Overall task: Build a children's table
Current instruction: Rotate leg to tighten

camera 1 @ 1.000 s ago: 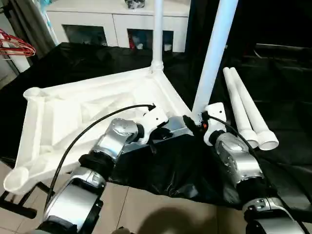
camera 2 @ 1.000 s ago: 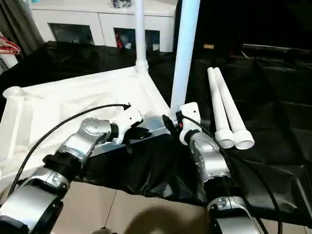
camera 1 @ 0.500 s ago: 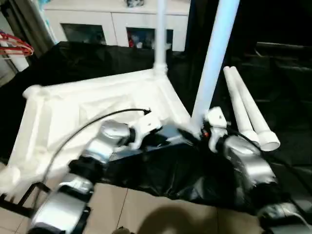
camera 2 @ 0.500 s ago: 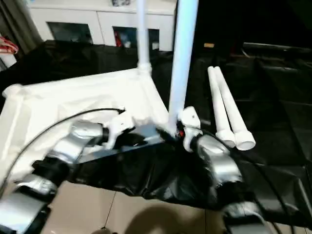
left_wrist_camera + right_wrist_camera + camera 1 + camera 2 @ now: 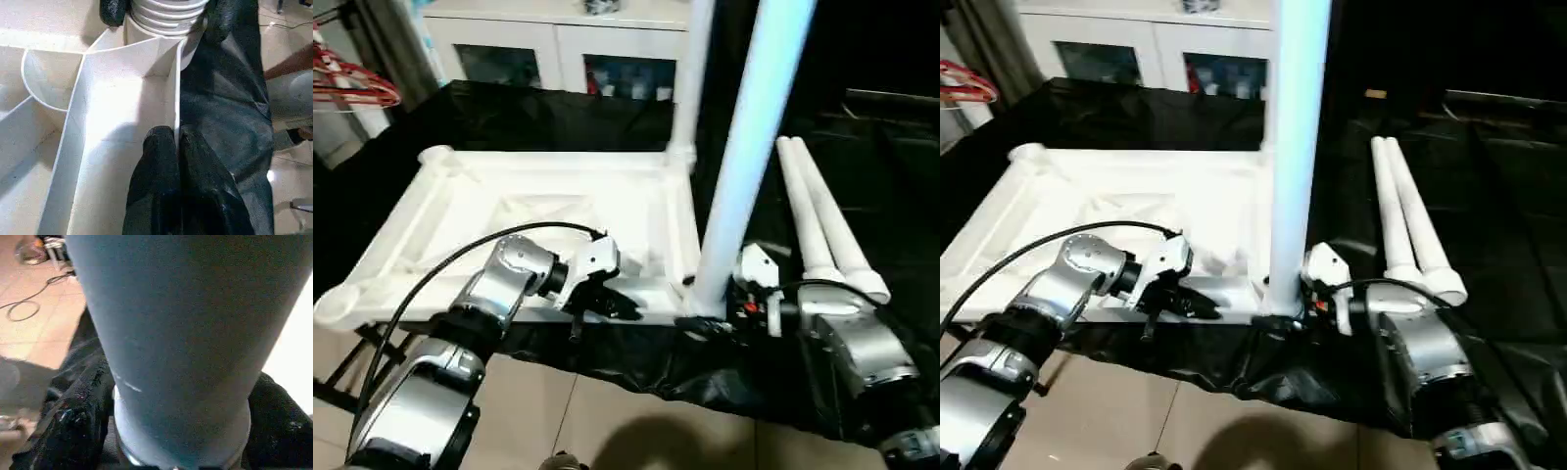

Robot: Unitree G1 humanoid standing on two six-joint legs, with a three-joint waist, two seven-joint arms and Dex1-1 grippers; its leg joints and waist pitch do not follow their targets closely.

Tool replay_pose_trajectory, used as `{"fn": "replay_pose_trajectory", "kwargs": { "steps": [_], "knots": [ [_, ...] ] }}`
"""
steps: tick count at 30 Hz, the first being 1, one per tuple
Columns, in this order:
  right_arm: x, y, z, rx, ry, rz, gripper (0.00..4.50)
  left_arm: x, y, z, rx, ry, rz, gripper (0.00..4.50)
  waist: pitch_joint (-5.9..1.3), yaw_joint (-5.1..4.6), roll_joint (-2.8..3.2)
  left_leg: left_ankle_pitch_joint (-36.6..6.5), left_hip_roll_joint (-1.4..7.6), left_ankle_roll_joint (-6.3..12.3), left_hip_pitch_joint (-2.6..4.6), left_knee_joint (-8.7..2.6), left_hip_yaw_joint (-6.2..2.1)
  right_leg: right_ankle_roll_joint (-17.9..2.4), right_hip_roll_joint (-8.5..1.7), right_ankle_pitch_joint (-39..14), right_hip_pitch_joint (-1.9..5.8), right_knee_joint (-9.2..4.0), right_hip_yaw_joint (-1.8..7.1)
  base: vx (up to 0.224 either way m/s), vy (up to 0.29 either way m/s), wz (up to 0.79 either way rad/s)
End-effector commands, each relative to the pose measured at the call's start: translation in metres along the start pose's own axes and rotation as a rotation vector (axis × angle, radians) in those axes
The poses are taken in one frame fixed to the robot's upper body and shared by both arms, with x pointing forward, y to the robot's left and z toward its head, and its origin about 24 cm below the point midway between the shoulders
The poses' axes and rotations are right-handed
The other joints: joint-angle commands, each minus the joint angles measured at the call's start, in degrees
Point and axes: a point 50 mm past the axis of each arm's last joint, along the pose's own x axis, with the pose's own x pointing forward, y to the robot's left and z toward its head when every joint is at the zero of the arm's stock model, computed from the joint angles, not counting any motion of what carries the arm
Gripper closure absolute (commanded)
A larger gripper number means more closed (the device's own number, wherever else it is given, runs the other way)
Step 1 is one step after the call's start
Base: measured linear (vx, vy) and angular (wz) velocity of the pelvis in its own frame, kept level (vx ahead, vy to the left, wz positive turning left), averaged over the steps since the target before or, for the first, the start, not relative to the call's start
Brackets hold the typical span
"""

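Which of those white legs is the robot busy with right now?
Find the white tabletop lying upside down on the black cloth. At its near corner one leg stands upright, the right gripper around its base. It looks much thicker than the far upright leg; two others lie flat.

Silver jointed forearms, white wrist housings, a black cable looping along the left arm (image 5: 499,294), black rubbery claw fingers (image 5: 161,196).

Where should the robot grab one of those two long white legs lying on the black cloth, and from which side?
Probably around the middle of the nearer long white tapered plastic leg, coming down from above. It lies flat on the black cloth, touching its twin, so only its top and outer side are free. It is round, so fingers should close across its width.
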Motion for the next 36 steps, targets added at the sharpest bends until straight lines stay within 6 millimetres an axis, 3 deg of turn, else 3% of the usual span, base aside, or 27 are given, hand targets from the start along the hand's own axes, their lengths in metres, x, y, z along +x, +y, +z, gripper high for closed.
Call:
{"fn": "replay_pose_trajectory", "kwargs": {
  "steps": [1,6,14,19,20,21,23,24,25,27,28,30,31,36],
  "knots": [
    [0.01,0.008,0.002,-0.011,0.007,0.096,1.33,-0.002,0.006,0.016,0.053,-0.017,0.004,4.5,-4.08,0.01,-0.32,-8.9,0.32,4.59,0.14,-3.75,0.53,-15.17,-2.3,-6.46,3.78,-3.43,1.73,0.0,0.0,0.0],
    [0.01,0.009,0.004,-0.011,0.013,0.118,1.56,-0.002,0.007,0.017,0.055,-0.017,-0.002,4.5,-4.14,0.22,0.25,-9.49,0.25,3.81,0.11,-3.73,0.42,-15.3,-2.28,-5.81,3.92,-3.31,1.7,0.0,0.0,0.0],
    [0.014,0.008,0.002,0.024,-0.013,0.063,1.7,-0.001,0.012,0.02,0.046,-0.074,0.082,4.5,-4.16,0.51,0.09,-9.54,0.24,3.71,0.18,-3.71,0.47,-15.03,-2.29,-6.68,3.89,-3.49,1.65,0.0,0.0,0.0],
    [0.028,-0.007,-0.003,0.092,-0.068,-0.208,1.71,0.006,0.023,0.025,-0.002,-0.101,0.257,4.5,-3.97,0.07,0.07,-10.51,0.04,1.46,0.07,-4.09,0.33,-12.82,-2.45,-12.02,3.83,-3.97,1.6,0.0,0.0,0.0],
    [0.034,-0.012,-0.004,0.126,-0.09,-0.294,1.71,0.009,0.026,0.027,-0.008,-0.108,0.309,4.5,-3.99,-0.21,-0.3,-10.06,-0.05,1.25,0.03,-4.15,0.27,-12.31,-2.48,-12.73,3.89,-3.98,1.56,0.0,0.0,0.0],
    [0.037,-0.015,-0.005,0.145,-0.097,-0.351,1.72,0.011,0.027,0.029,-0.012,-0.112,0.327,4.5,-3.99,-0.43,-0.14,-9.96,0.01,1.09,0.07,-4.18,0.28,-12.22,-2.49,-12.81,3.75,-3.97,1.62,0.0,0.0,0.0],
    [0.042,-0.021,-0.007,0.172,-0.095,-0.437,1.72,0.015,0.028,0.032,-0.005,-0.108,0.356,4.5,-4.05,-0.84,-0.1,-9.59,-0.16,1.23,0.03,-4.1,0.27,-11.8,-2.42,-12.85,3.76,-4.11,1.6,0.0,0.0,0.0],
    [0.047,-0.022,-0.007,0.179,-0.092,-0.479,1.72,0.017,0.029,0.033,-0.005,-0.103,0.375,4.5,-4.01,-0.93,-0.64,-9.33,-0.15,1.44,-0.02,-4.14,0.35,-11.78,-2.36,-12.54,3.78,-4.14,1.63,0.0,0.0,0.0],
    [0.05,-0.025,-0.008,0.197,-0.085,-0.53,1.72,0.019,0.03,0.035,-0.003,-0.094,0.403,4.5,-4.03,-0.89,-0.2,-8.83,-0.11,1.61,-0.02,-4.11,0.29,-11.92,-2.42,-11.94,3.7,-4.01,1.63,0.0,0.0,0.0],
    [0.054,-0.027,-0.009,0.213,-0.079,-0.572,1.72,0.021,0.031,0.036,-0.002,-0.087,0.428,4.5,-4.05,-1.06,-0.4,-8.44,-0.19,1.6,-0.04,-4.11,0.3,-11.88,-2.35,-11.55,3.75,-3.96,1.59,0.0,0.0,0.0],
    [0.061,-0.031,-0.01,0.246,-0.073,-0.663,1.72,0.025,0.033,0.039,-0.006,-0.084,0.474,4.5,-4.0,-1.17,-0.83,-8.19,-0.17,1.8,0.0,-4.1,0.42,-11.74,-2.32,-11.29,3.72,-4.05,1.65,0.0,0.0,0.0],
    [0.071,-0.036,-0.011,0.298,-0.052,-0.819,1.72,0.032,0.036,0.045,-0.025,-0.094,0.543,4.5,-3.87,-1.64,-0.25,-8.92,-0.1,0.64,0.13,-4.4,0.29,-11.69,-2.38,-13.04,3.43,-4.09,1.62,0.0,0.0,0.0],
    [0.075,-0.038,-0.012,0.327,-0.045,-0.883,1.72,0.036,0.036,0.048,-0.035,-0.103,0.562,4.5,-3.86,-1.75,-0.47,-9.63,-0.21,0.46,0.34,-4.36,0.43,-11.48,-2.37,-14.07,3.34,-4.23,1.68,0.0,0.0,0.0],
    [0.087,-0.038,-0.007,0.309,-0.06,-0.942,1.72,0.048,0.032,0.049,-0.044,-0.131,0.568,4.5,-3.96,-2.0,-0.06,-9.42,-0.31,1.1,0.0,-4.32,0.35,-11.25,-2.36,-11.71,3.47,-4.15,1.71,0.0,0.0,0.0]
  ]
}}
